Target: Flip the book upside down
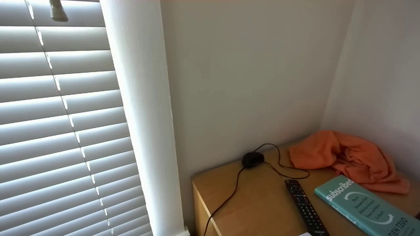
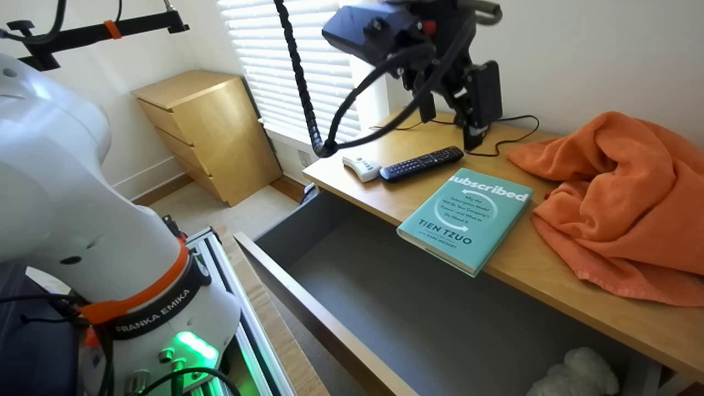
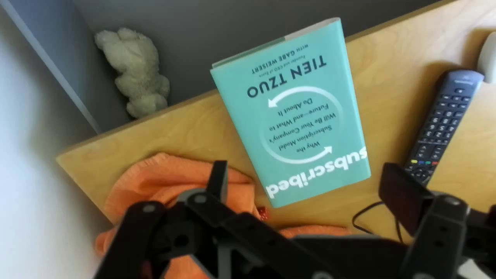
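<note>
The teal book, titled "subscribed", lies flat with its front cover up on the wooden dresser top. It shows in both exterior views (image 1: pixel 367 206) (image 2: pixel 467 217) and in the wrist view (image 3: pixel 298 116). Its author-name end sticks out past the dresser edge over the open drawer. My gripper (image 2: pixel 455 107) is open and empty, above the dresser top and apart from the book. In the wrist view the spread fingers of the gripper (image 3: pixel 310 188) stand on either side of the book's title end. The gripper is out of view in an exterior view where the book's near end is cut off.
A black remote (image 2: pixel 422 163) and a white controller (image 2: pixel 362 168) lie beside the book. An orange towel (image 2: pixel 621 203) is bunched on its other side. A black cable (image 1: pixel 226 200) runs near the wall. The open drawer (image 2: pixel 324 319) holds a white plush toy (image 3: pixel 135 71).
</note>
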You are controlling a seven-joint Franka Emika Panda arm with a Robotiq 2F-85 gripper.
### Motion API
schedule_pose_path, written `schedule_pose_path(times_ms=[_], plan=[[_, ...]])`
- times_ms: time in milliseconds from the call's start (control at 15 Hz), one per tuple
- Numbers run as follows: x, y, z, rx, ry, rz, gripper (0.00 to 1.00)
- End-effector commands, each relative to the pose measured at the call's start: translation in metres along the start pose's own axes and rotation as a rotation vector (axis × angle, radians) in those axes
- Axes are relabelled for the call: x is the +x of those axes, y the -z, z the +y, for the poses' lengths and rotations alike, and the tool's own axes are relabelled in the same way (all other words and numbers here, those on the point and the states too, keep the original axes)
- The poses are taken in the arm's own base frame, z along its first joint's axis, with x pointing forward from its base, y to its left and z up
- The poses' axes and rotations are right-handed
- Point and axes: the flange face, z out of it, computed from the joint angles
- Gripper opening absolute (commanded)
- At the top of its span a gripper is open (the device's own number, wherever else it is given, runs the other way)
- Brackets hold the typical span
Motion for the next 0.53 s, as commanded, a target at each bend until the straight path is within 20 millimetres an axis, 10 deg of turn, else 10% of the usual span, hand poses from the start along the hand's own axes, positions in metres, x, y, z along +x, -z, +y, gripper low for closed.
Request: schedule_pose_path(times_ms=[0,467], plan=[[-0.007,-0.044,0.038,0.03,-0.106,-0.108,1.0],[-0.023,-0.113,0.093,0.204,-0.185,-0.247,1.0]])
